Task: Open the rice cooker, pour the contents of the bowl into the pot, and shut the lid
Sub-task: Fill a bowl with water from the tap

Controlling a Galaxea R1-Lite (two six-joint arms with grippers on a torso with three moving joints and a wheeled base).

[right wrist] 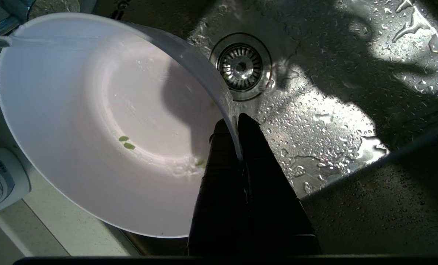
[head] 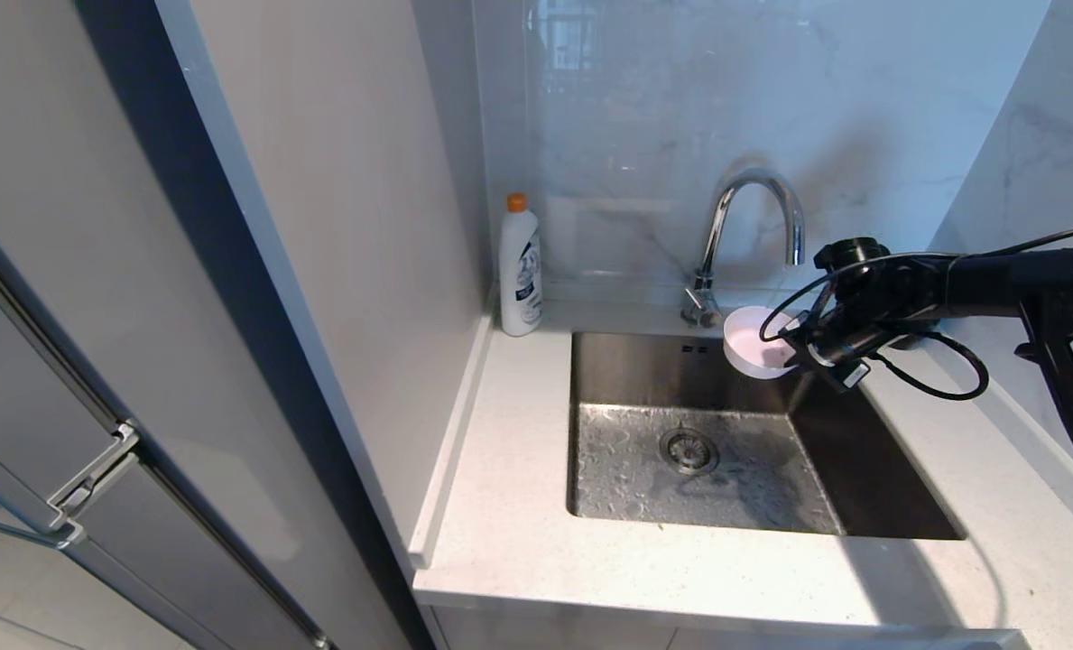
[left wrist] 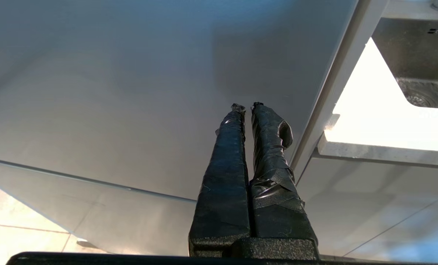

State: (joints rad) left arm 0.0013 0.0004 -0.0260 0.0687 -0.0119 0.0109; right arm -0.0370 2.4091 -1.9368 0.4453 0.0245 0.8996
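Pink bowl (head: pixel 756 343) tilted, few green bits (right wrist: pixel 126 142)

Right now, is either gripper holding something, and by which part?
The right gripper holds the bowl by its rim, tilted above the sink. The left gripper holds nothing.

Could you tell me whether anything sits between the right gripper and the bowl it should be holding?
Nothing does. The right gripper is already shut on the rim of the bowl, holding it tilted over the sink near the faucet. The rice cooker is not in view.
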